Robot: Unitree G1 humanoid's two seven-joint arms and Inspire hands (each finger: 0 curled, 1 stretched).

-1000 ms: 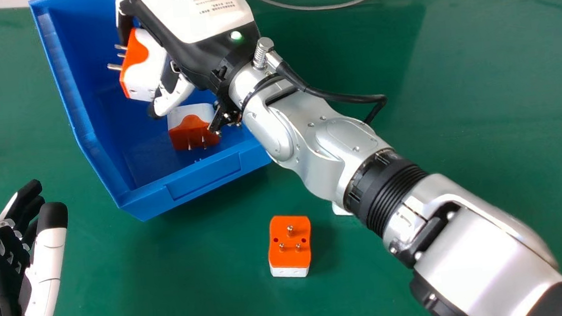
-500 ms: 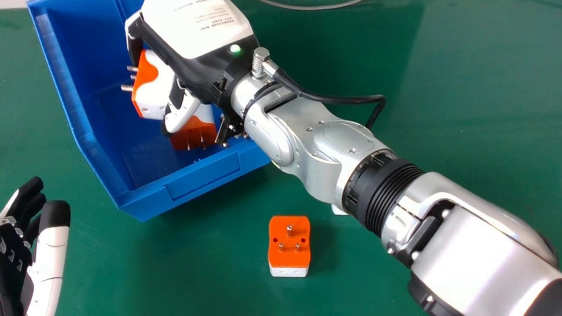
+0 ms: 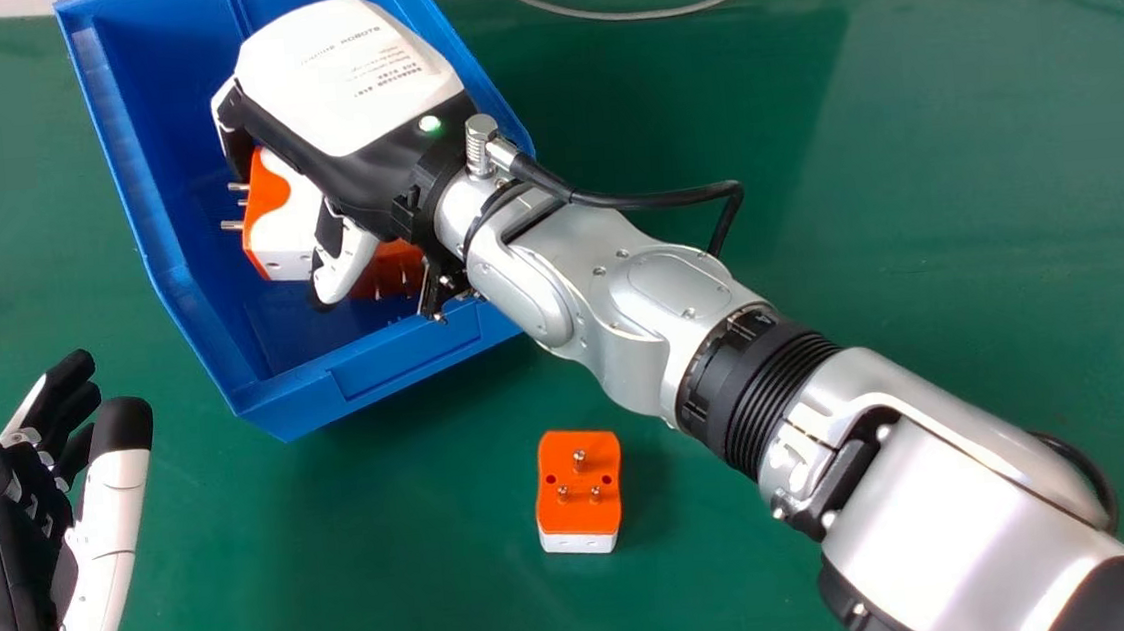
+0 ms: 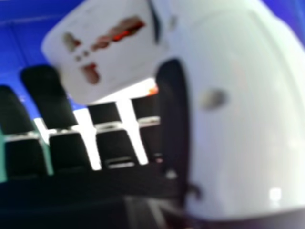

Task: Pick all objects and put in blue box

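Pinching plug adapter [image 3: 287, 235] between thumb and fingers | right hand [image 3: 344, 92] over blue box [image 3: 405, 358] | left hand [image 3: 12, 589] spread

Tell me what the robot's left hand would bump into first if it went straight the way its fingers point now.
Probably the left side of the blue box, ahead of the left hand; but I can't judge its height, so it might pass over the rim.
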